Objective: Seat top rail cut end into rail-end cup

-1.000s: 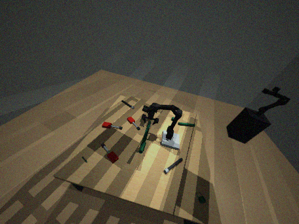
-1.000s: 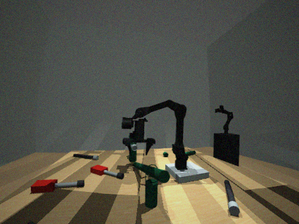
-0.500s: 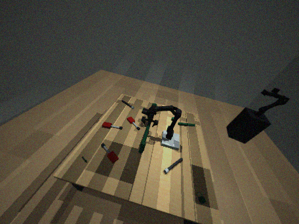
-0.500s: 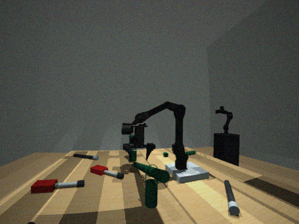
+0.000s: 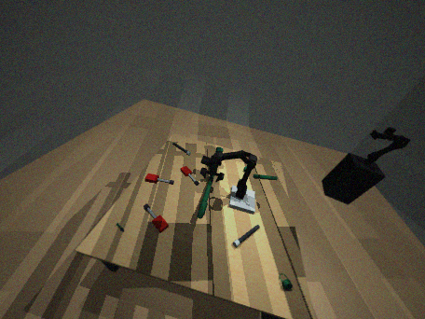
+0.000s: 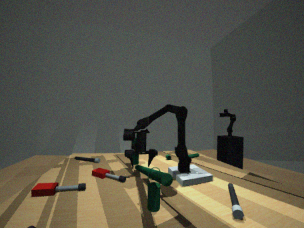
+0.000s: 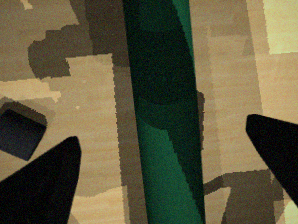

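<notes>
Rail (image 5: 205,201) (image 6: 158,176) (image 7: 157,165) green; blocks at left (image 5: 159,223) (image 6: 45,189) red; base plate (image 5: 243,205) (image 6: 197,180) whitish; table (image 5: 140,256) (image 6: 87,207) banded tan and brown.

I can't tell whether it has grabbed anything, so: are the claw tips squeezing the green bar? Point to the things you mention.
No, the wrist view shows bare gaps between the green bar (image 5: 205,200) (image 6: 154,175) (image 7: 167,165) and both dark fingertips.

The counter (image 5: 186,252) (image 6: 83,213) is displaying banded wood grain. The rail (image 5: 205,201) (image 6: 155,175) (image 7: 162,160) is presenting a smooth, painted-looking green surface. Beside the rail, the pincer (image 5: 212,175) (image 6: 141,160) (image 7: 165,133) is showing matt black fingers. The white base plate (image 5: 252,208) (image 6: 197,181), near the rail, is appearing smooth, plastic-like.
</notes>
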